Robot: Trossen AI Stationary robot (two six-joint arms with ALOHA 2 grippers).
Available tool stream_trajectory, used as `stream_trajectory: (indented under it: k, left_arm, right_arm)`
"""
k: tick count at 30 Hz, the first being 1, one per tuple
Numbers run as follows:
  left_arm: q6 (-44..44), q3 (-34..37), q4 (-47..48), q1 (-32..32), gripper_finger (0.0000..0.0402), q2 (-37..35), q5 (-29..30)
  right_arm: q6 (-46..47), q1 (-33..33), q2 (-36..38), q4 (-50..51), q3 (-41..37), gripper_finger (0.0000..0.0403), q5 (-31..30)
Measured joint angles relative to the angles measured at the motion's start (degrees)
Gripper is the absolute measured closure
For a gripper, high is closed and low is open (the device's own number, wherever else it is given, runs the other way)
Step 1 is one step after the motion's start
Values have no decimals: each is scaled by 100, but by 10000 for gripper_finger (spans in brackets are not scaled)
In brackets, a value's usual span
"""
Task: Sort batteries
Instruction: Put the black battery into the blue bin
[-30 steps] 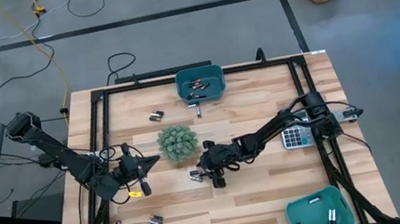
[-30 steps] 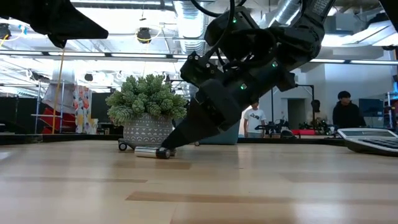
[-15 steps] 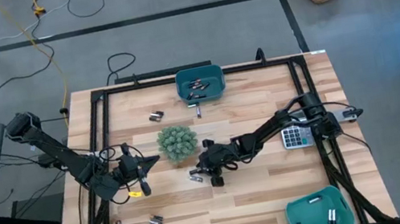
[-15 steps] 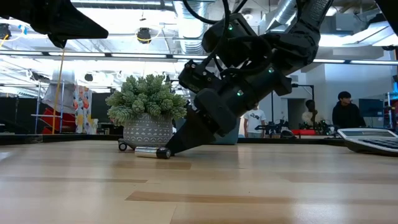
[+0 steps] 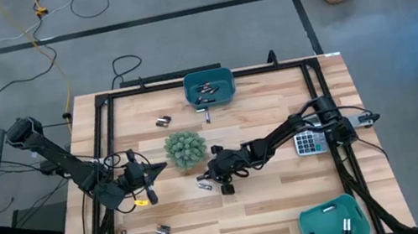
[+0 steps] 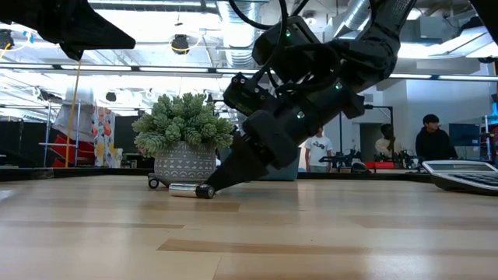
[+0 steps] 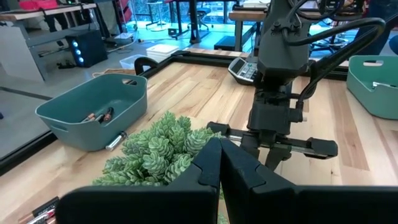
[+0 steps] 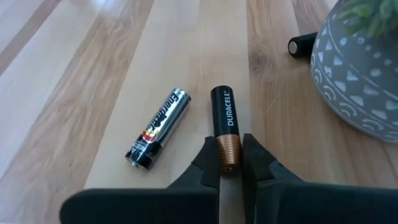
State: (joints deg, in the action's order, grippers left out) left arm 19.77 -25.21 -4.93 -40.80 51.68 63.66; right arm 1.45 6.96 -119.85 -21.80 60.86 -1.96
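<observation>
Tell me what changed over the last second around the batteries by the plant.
The right hand closed on the copper end of the Duracell battery, which lies on the table next to the Energizer battery. The arm barely moved. The left hand stayed shut by the potted plant; the teal bins and the calculator stayed put.

The table (image 5: 292, 205) is a light wooden butcher-block top edged by a black frame. A potted succulent (image 5: 185, 149) stands near its middle. One teal bin (image 5: 209, 86) sits at the far edge with batteries inside, another teal bin (image 5: 334, 222) at the near right corner. A grey calculator (image 5: 308, 143) lies by the right side. Loose batteries lie scattered on the wood: a few (image 5: 163, 121) beyond the plant, two (image 8: 186, 127) just beside the pot, and others (image 5: 162, 232) near the left front edge.
</observation>
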Motion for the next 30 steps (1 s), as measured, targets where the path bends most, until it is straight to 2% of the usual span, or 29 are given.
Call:
stream_trajectory:
  k: [12, 20, 22, 25, 30]
  left_arm:
    - [290, 0, 172, 2, 401, 2, -2]
    - [324, 0, 216, 2, 401, 7, 0]
    - [342, 0, 259, 22, 401, 7, 1]
    - [417, 0, 330, 116, 401, 9, 0]
    - [775, 0, 588, 420, 401, 9, 2]
  right_arm:
    - [-523, 0, 1050, 740, -43, 389, 0]
    - [-916, -153, 2420, 482, -808, 389, 2]
    - [-996, -308, 2807, 292, -939, 390, -50]
    - [-1065, -675, 3193, 303, -968, 393, -462]
    - [-1083, -1561, 3331, 315, -926, 388, -590]
